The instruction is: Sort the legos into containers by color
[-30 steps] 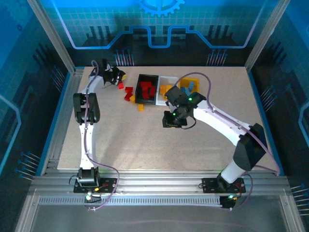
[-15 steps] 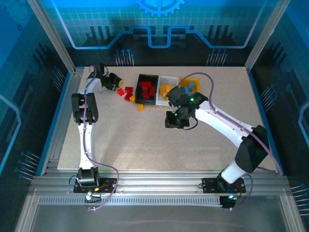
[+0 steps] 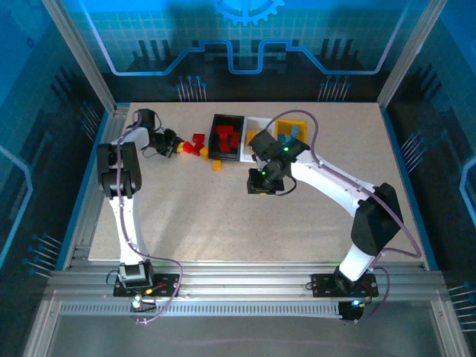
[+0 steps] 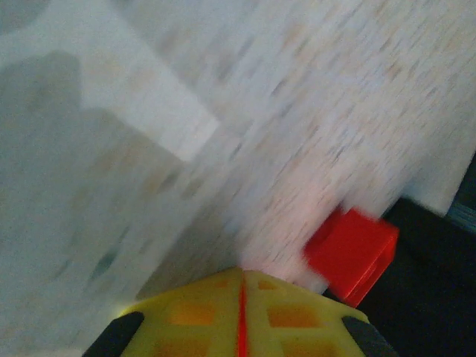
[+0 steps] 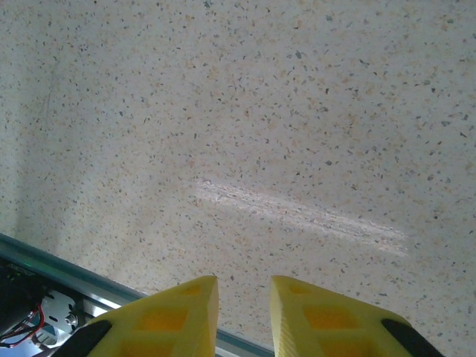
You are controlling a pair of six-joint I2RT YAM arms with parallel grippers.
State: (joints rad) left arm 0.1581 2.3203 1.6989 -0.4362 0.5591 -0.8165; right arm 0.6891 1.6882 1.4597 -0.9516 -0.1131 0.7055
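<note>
Jaws on the left gripper [image 4: 240, 277] are pressed together. Only a thin red line shows in the seam, and I cannot tell whether that is a sliver of plastic or just a reflection. Jaws on the right gripper [image 5: 244, 290] stand a narrow gap apart, holding nothing and touching nothing, over bare table [image 5: 260, 111].

Across the table from above, the three containers sit in a row at the far side. The black bin [image 3: 213, 137] has red pieces in it, the white bin [image 3: 262, 121] orange ones, and the yellow bin [image 3: 301, 117] blue ones. The right gripper [image 3: 262, 184] hangs just in front of them, and there is the first worry: a swing from that arm could clip a bin wall and shove the whole row.

Loose red legos [image 3: 195, 143] lie just left of the black bin, with the left gripper [image 3: 172, 143] right beside them. An orange brick [image 3: 216, 165] lies alone in front of the black bin.

Closest of all, a red brick [image 4: 351, 253] sits just beyond the left fingertips, off to one side. With the jaws together and the wrist view smeared by motion, the tips look likelier to bulldoze that brick than to straddle it. It could skid under a bin edge or scatter its neighbours.
</note>
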